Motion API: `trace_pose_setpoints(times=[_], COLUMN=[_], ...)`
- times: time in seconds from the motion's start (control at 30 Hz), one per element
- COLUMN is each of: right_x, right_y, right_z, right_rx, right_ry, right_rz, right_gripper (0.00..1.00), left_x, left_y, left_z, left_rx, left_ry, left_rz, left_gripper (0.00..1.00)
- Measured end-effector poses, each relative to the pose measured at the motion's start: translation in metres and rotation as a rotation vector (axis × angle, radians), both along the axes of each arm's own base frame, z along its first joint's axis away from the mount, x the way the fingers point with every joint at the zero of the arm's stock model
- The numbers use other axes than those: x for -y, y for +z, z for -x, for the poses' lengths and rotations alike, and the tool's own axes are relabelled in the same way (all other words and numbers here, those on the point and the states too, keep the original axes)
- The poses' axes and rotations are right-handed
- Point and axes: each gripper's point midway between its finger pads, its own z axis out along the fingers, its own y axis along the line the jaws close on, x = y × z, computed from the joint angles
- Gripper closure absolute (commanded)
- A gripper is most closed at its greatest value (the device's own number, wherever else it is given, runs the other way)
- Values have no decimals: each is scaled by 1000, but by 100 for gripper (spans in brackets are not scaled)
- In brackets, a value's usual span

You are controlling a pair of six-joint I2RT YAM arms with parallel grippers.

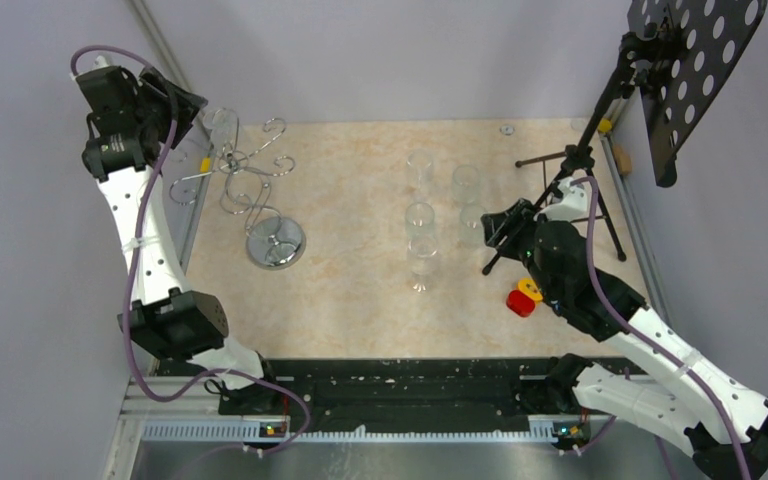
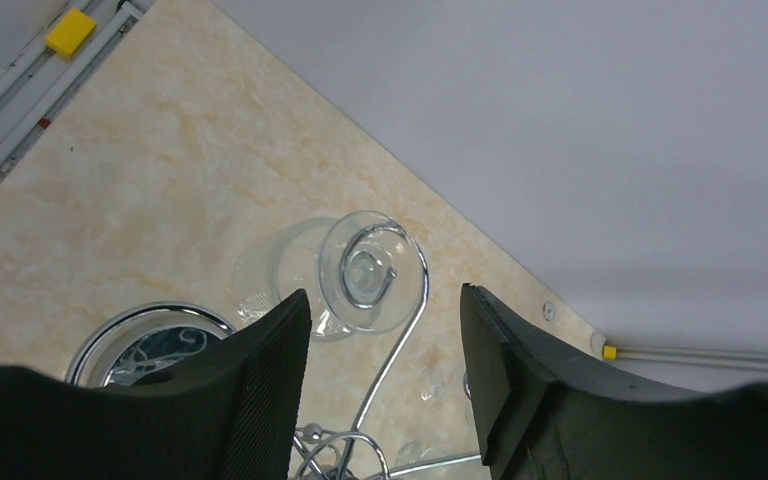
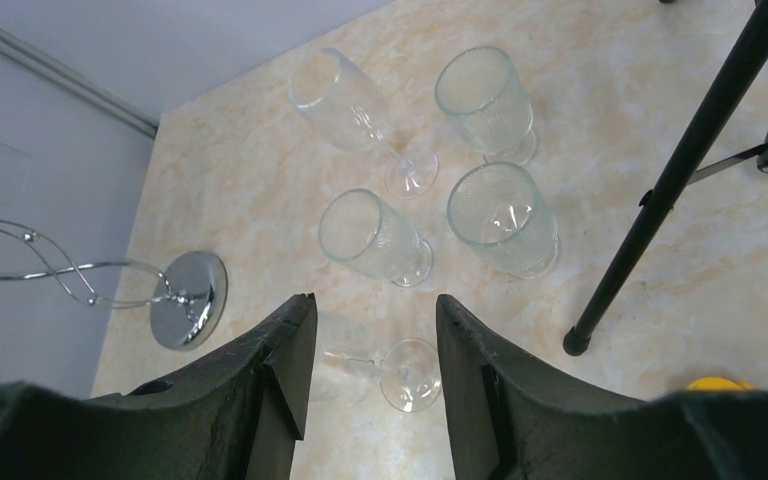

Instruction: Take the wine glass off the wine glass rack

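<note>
Beige marbled tabletop (image 1: 360,300), plain grey walls (image 1: 380,50) around; black music stand (image 1: 663,140) far right corner.

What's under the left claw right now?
A wine glass hanging upside down, foot up, in a curl of the wine glass rack. The left claw itself hides part of the rack's base.

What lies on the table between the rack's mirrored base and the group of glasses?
Nothing: between the wine glass rack's base and the group of glasses the table is bare, as the top external view shows.
</note>
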Motion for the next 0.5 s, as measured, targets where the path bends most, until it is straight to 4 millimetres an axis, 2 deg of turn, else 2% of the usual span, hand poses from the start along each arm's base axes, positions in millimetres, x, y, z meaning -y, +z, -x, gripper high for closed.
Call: trace_pose_setpoints(times=[0.17, 0.5], right_x=[-2, -4], right_y=[-5, -4], right_z=[0, 0], right_rx=[-4, -2], right_ry=[9, 15], right_rz=[0, -9], right_gripper=[51, 52], left_x=[-6, -12], left_y=[-9, -28], left_z=[-6, -18], left_rx=[-9, -40], left_ry=[28, 33], left_rz=[1, 11], left_gripper=[42, 44])
